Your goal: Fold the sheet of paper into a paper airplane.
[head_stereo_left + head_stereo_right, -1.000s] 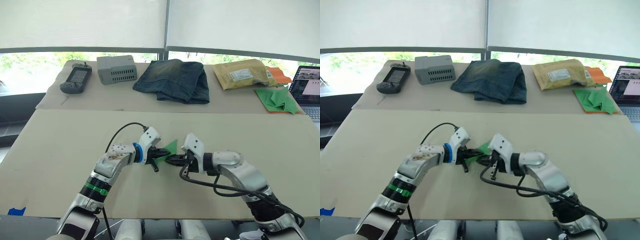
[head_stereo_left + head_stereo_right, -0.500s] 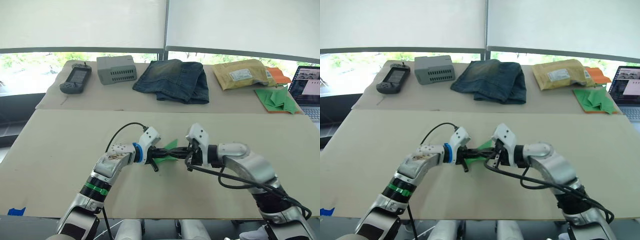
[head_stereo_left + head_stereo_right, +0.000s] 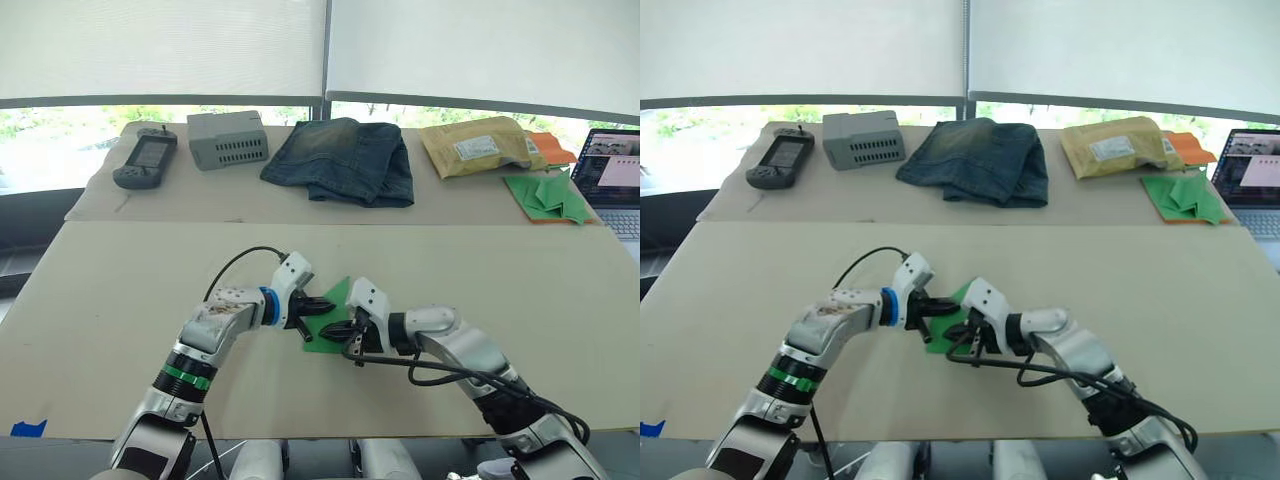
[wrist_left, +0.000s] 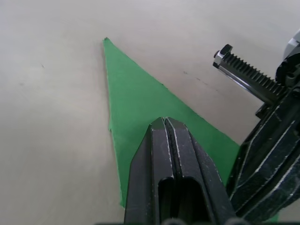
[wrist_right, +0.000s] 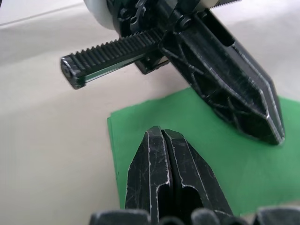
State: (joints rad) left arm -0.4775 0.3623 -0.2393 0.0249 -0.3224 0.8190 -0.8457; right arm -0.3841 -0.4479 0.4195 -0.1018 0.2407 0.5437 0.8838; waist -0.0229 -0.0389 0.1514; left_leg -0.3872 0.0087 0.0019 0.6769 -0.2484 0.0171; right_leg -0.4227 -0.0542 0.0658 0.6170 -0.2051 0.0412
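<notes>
Both grippers meet over the green paper airplane [image 3: 328,318] on the front table [image 3: 120,290]. Left wrist view: my left gripper [image 4: 165,123], fingers closed together, presses the pointed wedge flat. Right wrist view: my right gripper [image 5: 161,135], also closed, empty, presses its blunt end. I judge creasing underway; next, firm strokes along the fold.

matt green paper airplane [image 4: 140,117] on a smooth matt beige table [image 3: 120,290]; rumpled denim cloth [image 3: 340,160] behind.

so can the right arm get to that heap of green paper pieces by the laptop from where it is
Probably not without a long reach: the right gripper sits shut over the green paper mid-table, and the heap lies on the far table by the laptop.
</notes>
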